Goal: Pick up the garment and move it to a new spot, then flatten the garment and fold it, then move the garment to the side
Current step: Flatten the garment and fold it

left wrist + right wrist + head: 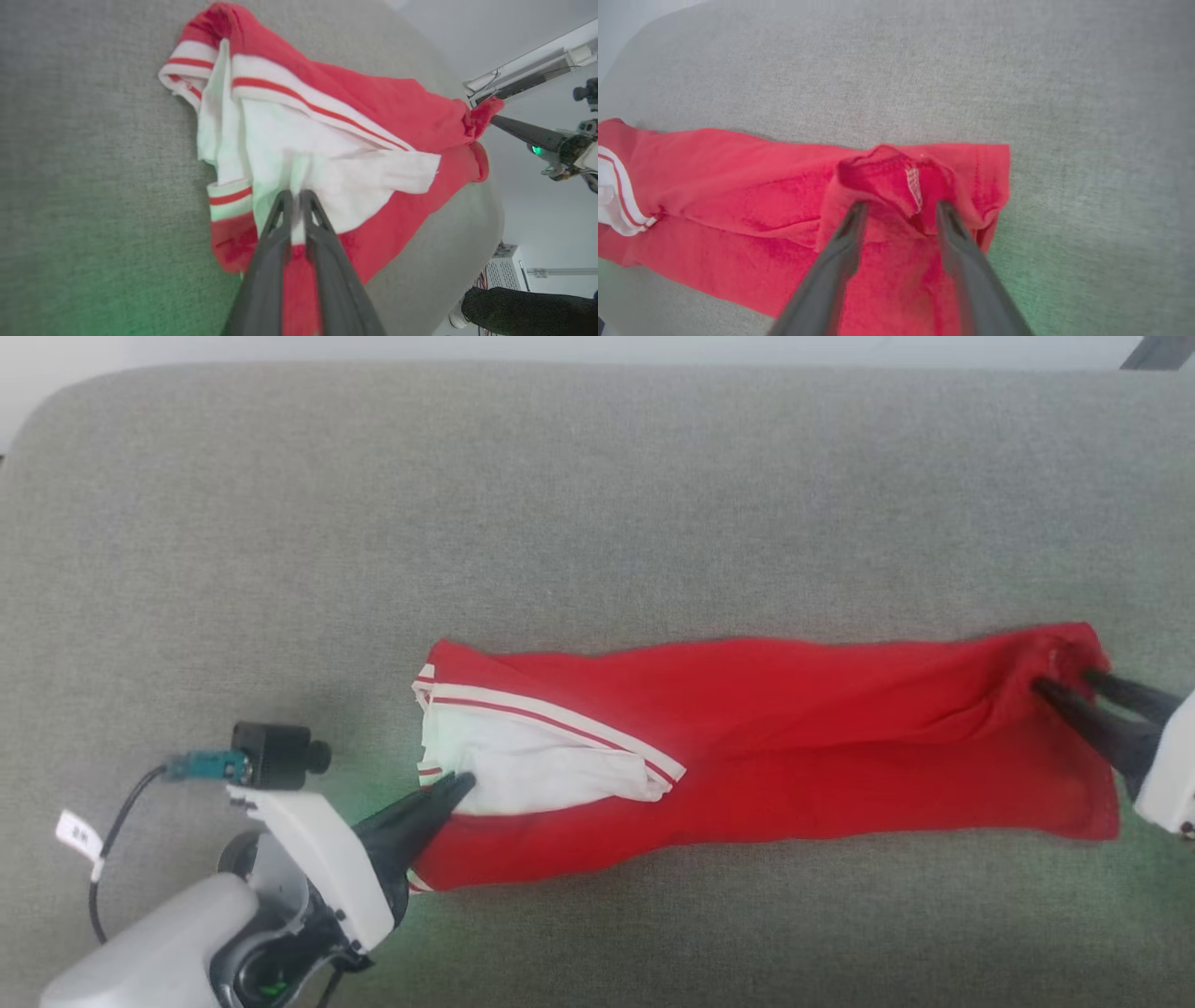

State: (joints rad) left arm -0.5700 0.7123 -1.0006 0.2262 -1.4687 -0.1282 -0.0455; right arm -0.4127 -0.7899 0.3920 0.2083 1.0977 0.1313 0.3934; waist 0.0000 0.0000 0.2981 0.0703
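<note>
GREY CUSHION, MID-FOLD: A red basketball jersey with short white sleeves and red-and-white striped trim (794,737) lies folded into a long strip across the near half of a grey woven-fabric cushion (560,504), running from left of the cushion's centre to near its right edge. The robot's left gripper (457,789), nr the cushion's near-left corner, is clenched on the jersey's white sleeve (541,775). The left wrist view shows cloth pinched btwn its closed dark fingers. The right gripper (1062,679), at the cushion's right edge, has its jaws parted, i.e. released. A small pucker of red cloth stands btwn its fingertips (850,228), not squeezed as far as can be seen.

Judged stage: the fold part of the task, w/ the lengthwise fold laid down and the shift to the side not yet done.

- **Right gripper:** prob. best lifted straight up off the cushion, so the pucker drops flat rather than dragging.
- **Left gripper:** best let go low, w/o tugging toward the cushion's left edge, or the strip skews.
- **Sleeve:** it spills out of the fold and wants tucking before any end-to-end fold.
- **Risk:** the fabric looks thin and slack, so layers may slide apart if only the top one is regripped.
</note>
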